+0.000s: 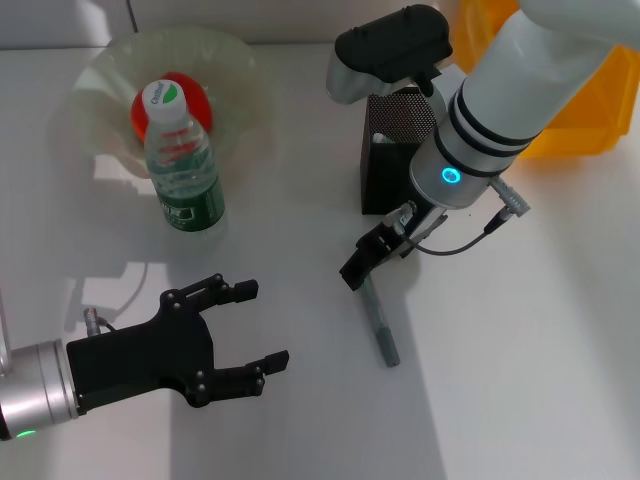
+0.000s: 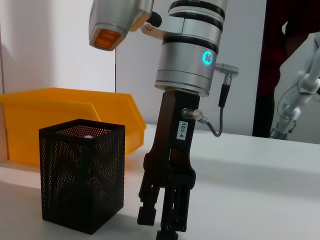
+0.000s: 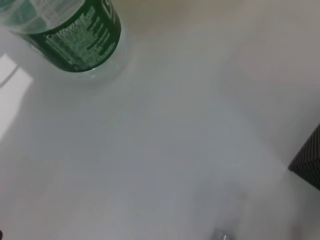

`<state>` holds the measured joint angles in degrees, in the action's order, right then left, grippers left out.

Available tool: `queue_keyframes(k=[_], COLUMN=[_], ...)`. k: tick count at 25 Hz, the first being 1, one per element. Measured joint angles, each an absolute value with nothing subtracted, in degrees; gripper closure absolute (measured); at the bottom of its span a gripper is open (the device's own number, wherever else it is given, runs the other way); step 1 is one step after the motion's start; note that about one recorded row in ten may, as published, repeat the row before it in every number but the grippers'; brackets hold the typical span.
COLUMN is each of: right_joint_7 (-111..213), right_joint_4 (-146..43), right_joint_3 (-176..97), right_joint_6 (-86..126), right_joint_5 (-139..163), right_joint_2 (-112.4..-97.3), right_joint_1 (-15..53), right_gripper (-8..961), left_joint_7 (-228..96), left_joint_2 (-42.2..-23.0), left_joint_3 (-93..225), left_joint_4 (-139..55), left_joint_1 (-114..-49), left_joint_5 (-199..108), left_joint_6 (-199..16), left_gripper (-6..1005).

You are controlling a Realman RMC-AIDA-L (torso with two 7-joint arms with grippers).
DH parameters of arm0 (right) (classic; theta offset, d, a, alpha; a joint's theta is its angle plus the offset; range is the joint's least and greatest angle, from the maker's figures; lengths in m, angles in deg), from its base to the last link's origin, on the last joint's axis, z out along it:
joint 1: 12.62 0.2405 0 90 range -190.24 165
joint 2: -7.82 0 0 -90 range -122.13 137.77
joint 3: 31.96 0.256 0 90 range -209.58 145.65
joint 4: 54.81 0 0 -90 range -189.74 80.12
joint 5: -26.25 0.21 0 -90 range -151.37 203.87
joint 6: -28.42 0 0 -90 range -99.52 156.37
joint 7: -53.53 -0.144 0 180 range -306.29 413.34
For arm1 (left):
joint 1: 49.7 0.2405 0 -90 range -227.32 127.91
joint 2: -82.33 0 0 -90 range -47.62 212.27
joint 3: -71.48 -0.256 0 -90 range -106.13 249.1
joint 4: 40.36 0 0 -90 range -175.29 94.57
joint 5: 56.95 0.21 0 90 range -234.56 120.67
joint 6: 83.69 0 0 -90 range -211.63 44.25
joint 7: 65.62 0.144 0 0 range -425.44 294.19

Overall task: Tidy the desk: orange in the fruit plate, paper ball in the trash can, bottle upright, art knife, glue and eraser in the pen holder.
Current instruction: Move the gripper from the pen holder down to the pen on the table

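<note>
Right gripper [image 1: 362, 262] low over the desk just beside the pen holder [image 1: 392, 150], at the upper end of a grey stick-like item [image 1: 380, 322], probably the art knife or glue. Its fingers are open, not closed on it.

Left gripper [image 1: 250, 325] parked near the front, fingers spread, empty.

Bottle [image 1: 182, 160] already upright by the fruit plate [image 1: 100, 90], with the orange [image 1: 190, 100] inside. Trash can [image 1: 590, 110] behind.

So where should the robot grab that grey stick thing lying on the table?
Probably at the upper end of the art knife, pinching across its thin sides from above. It lies flat, long and narrow, and the right gripper is right over that end, beside the pen holder.
</note>
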<state>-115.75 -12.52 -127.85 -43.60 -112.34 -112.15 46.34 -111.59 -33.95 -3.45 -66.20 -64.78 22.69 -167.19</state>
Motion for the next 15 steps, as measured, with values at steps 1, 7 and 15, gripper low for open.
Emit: queue_keyframes(k=[1,7,15], right_joint_7=[-115.8,-115.8,-115.8], right_joint_4=[-12.7,-13.3,-13.5], right_joint_3=[-127.9,-128.7,-128.7], right_joint_6=[-43.4,-43.1,-43.2], right_joint_5=[-112.3,-112.3,-112.2], right_joint_2=[-112.15,-112.15,-112.15], right_joint_1=[46.4,46.6,46.7], right_gripper=[122,125,297], left_joint_7=[-111.6,-111.6,-111.5], left_joint_2=[-33.95,-33.96,-33.97], left_joint_3=[-3.5,-3.5,-3.5], left_joint_4=[-66.2,-66.2,-66.2], left_joint_1=[-64.8,-64.9,-64.9], left_joint_5=[22.7,22.7,22.9], left_joint_6=[-167.2,-167.2,-167.2], left_gripper=[139,139,138])
